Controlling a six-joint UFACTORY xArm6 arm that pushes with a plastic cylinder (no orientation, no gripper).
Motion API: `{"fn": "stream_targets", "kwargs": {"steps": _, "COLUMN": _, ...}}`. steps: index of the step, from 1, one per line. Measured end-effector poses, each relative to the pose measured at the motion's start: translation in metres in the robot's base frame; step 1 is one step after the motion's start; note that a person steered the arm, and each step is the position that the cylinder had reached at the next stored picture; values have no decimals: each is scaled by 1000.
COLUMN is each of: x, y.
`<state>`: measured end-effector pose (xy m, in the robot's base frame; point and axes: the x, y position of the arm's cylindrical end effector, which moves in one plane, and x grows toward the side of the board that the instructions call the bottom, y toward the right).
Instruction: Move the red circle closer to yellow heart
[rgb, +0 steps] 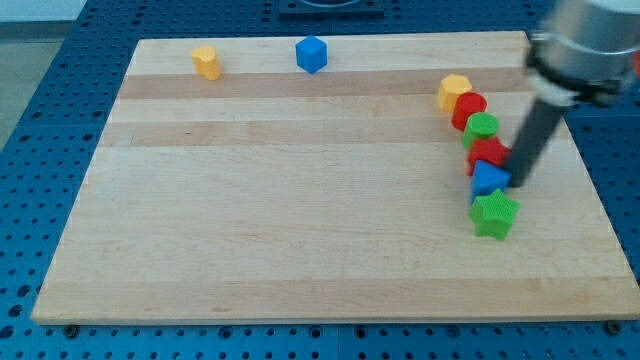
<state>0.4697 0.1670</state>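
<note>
Pushing setup looked awkward at this moment. My tip (518, 183) sat at the view's right side of the block column, touching or just beside the blue block (488, 178) and the red block (489, 153) above it (shape unclear, maybe a star). No jaws on this rig, just a bare rod, so nothing was clenched or released.

Task obj: red circle (468, 107) was near the column's top, wedged between a yellow block (454, 92) (a hexagon, not the yellow heart) at its upper left and the green circle (482, 126) at its lower right. Looked touching on both sides, so it was already close to that yellow one. Green star (494, 214) ended the column at the bottom.

Yellow heart: the second yellow block (206, 62) far off at the view's top left, blue cube (311, 53) near it.

Risks from here:
- Tip was well below the red circle w/ the green circle between. Any push up the column would've shoved the whole chain, not just the target.
- Pushing leftward at that spot would've knocked the blue or red block out and left the circle untouched.
- Since the heart was the far-left block, a long push across the board (300, 230) risked the round piece rolling off the tip's line.
- Column sat near the right edge; an outward nudge could've dropped blocks.
</note>
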Motion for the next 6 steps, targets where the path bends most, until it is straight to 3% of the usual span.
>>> {"fn": "stream_targets", "kwargs": {"steps": 1, "x": -12, "y": -53}}
{"fn": "stream_targets", "kwargs": {"steps": 3, "x": 11, "y": -4}}
{"fn": "stream_targets", "kwargs": {"steps": 4, "x": -21, "y": -6}}
{"fn": "stream_targets", "kwargs": {"steps": 6, "x": -95, "y": -108}}
